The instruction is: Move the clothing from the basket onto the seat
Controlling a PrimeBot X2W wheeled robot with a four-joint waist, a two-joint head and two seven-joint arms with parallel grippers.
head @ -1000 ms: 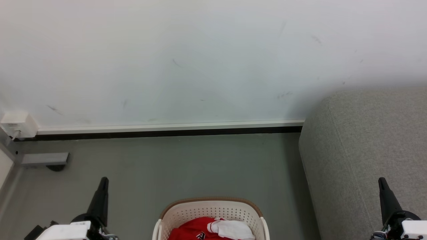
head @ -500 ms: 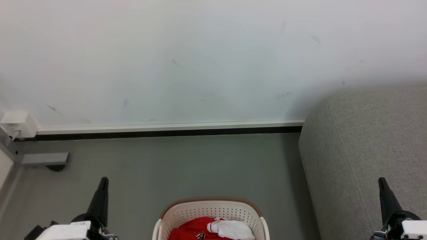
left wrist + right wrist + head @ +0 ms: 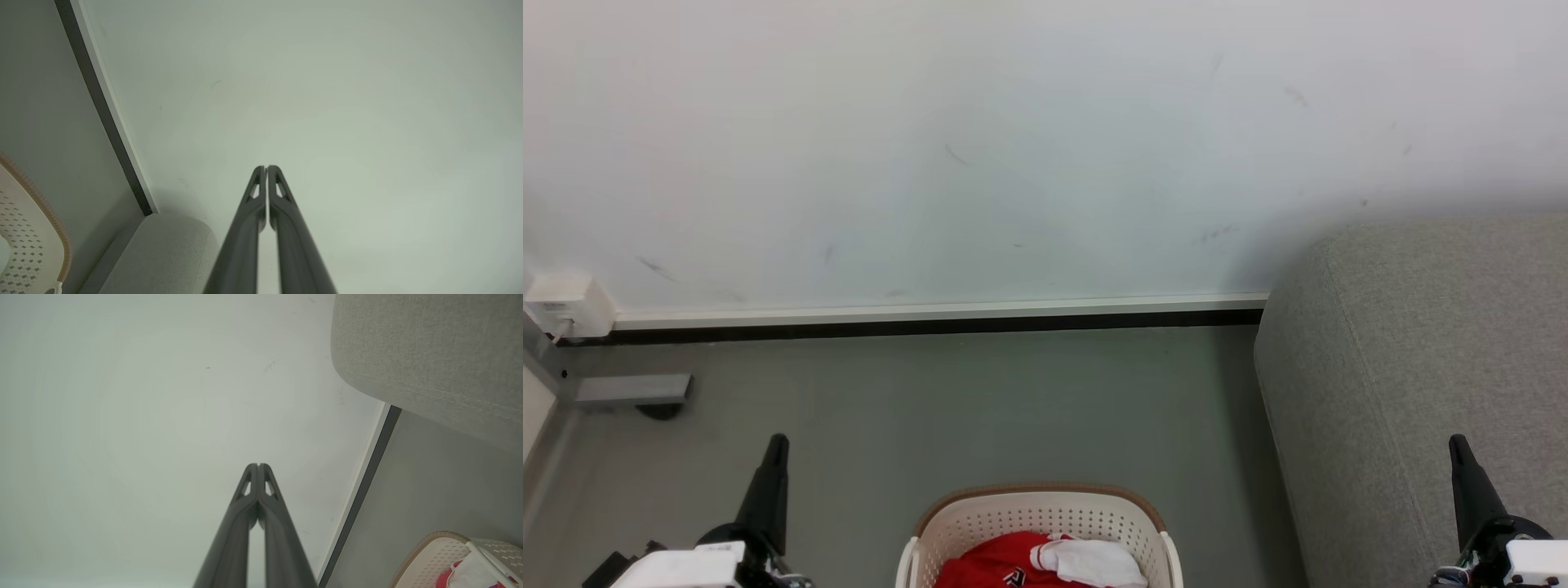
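The red jersey (image 3: pixel 984 565) lies crumpled in the laundry basket (image 3: pixel 1037 492) at the bottom centre of the head view. A white part of it is folded over on the right side of the heap, and a bit of dark lettering shows on the red. The cream basket, with its rows of small holes and brown rim, is cut off by the lower edge of the frame and stands on the grey floor (image 3: pixel 980 400). At the right of the frame the light grey sofa (image 3: pixel 1421 359) stands beside the basket with a strip of floor between them; nothing lies on the part of it that shows.

The left claw (image 3: pixel 777 445) rises at the lower left, apart from the basket, and the right claw (image 3: pixel 1458 447) at the lower right, in front of the sofa. In each wrist view the two dark fingers are pressed together at the tips with nothing between them.

Behind the floor runs a skirting board (image 3: pixel 931 311), pale above and dark below, under a scuffed white wall (image 3: pixel 1013 147). A small white box (image 3: pixel 568 300) sits at the wall's foot at the far left.
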